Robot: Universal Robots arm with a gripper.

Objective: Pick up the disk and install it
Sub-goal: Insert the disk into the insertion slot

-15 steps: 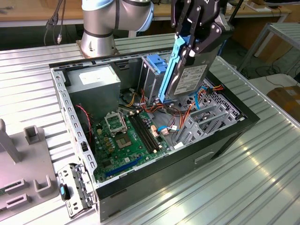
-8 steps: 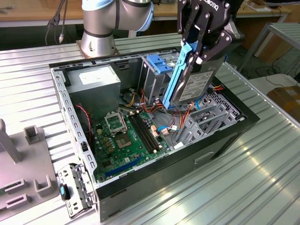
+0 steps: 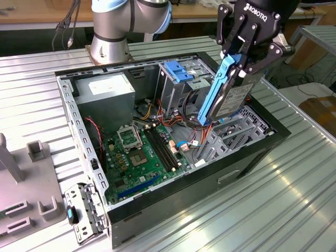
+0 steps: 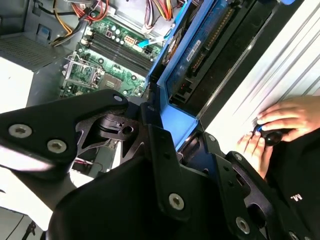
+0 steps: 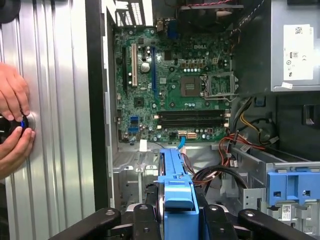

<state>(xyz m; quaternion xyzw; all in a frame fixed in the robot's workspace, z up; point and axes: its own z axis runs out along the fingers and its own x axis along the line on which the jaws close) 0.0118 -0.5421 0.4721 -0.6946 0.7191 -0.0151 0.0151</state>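
as it stands now: the gripper [image 3: 240,62] is clamped on the upper end of the disk [image 3: 234,100], so the pick-up part looks done and the install part isn't yet.
where the disk is: in the air, on edge and tilted, over the case [image 3: 173,194] at about 2 o'clock in the exterior view. its lower end is just above the low grey cage [image 3: 236,134], and i can't tell if they touch.
both wrist views: the disk's blue rail runs out from between the fingers, with the motherboard [image 5: 175,85] beyond it.
doing this step well (my guess): square the blue rails to the cage's guides before any push, since the disk sits at a slant to it. go slow and straight.
watch out for: the cable bundle [image 3: 191,134] at roughly 9 o'clock of the disk's lower end. it looks close enough to snag.
also nearby: a tall bay with a blue bracket [image 3: 178,71] at about 10 o'clock of the disk, which is not the slot in question imo.
head count: one arm, one gripper, one disk, one case, one motherboard, one power supply [image 3: 107,92].
people: a person's hand [image 5: 12,95] rests on the table beside the case, on a small dark knob. might be two hands, can't tell.
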